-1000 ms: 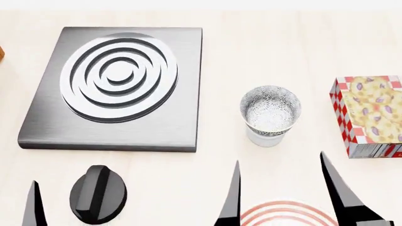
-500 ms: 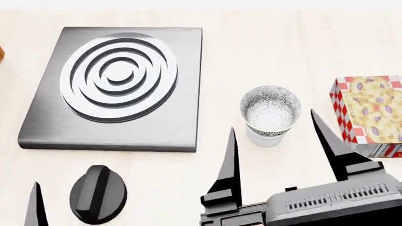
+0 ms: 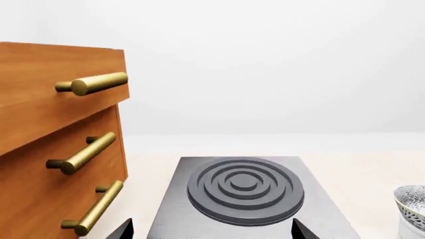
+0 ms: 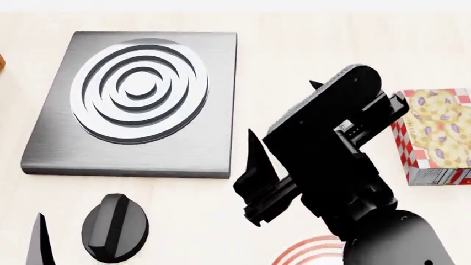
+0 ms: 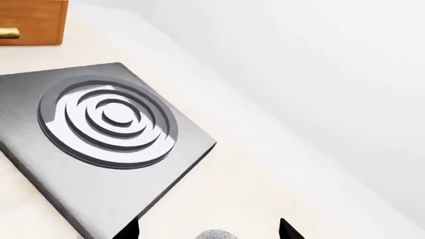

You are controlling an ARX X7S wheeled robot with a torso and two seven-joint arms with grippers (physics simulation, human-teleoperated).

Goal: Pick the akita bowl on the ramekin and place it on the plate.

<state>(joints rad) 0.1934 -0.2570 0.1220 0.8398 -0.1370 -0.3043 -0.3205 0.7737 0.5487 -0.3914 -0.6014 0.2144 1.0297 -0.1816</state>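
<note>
On my left wrist view, the akita bowl sits atop the ramekin at the frame edge, cut off, well aside from the left fingertips.

On the head view, my right gripper hides both; the plate peeks below.

On the right wrist view, the bowl's rim lies between spread fingertips, which hold nothing.
</note>
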